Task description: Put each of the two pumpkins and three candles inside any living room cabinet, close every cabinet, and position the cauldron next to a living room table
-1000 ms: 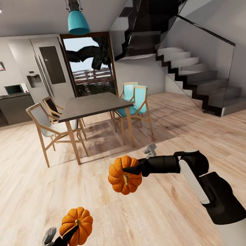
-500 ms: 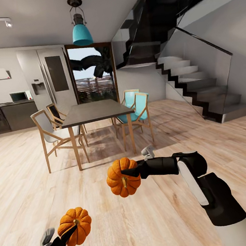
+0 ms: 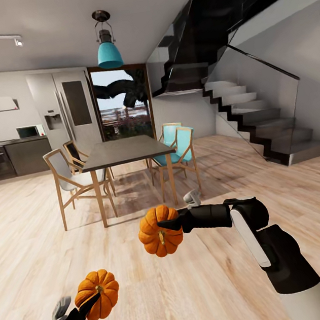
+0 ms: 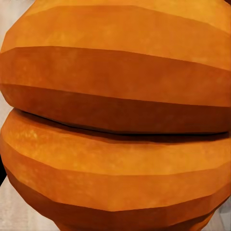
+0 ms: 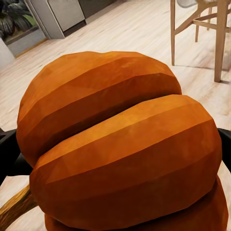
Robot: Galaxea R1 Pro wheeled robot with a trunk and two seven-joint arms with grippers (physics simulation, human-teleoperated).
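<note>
I carry two ribbed orange pumpkins above the wooden floor. My left gripper (image 3: 94, 300) is shut on one pumpkin (image 3: 98, 295) at the lower left of the head view; the same pumpkin (image 4: 115, 115) looms close in the left wrist view. My right gripper (image 3: 166, 227) is shut on the other pumpkin (image 3: 159, 231) near the middle, and this pumpkin (image 5: 120, 144) also bulks large before the right wrist camera. The cabinet, the candles and the cauldron are out of view.
A dark dining table (image 3: 123, 151) with wooden and teal chairs (image 3: 178, 144) stands ahead. A staircase (image 3: 262, 124) with a glass rail rises at the right. Kitchen units and a fridge (image 3: 66, 112) line the far left wall. Open wooden floor lies around me.
The head view has shifted, bringing more of the kitchen at the left into sight; this is camera motion. Both grippers still hold their pumpkins as before.
</note>
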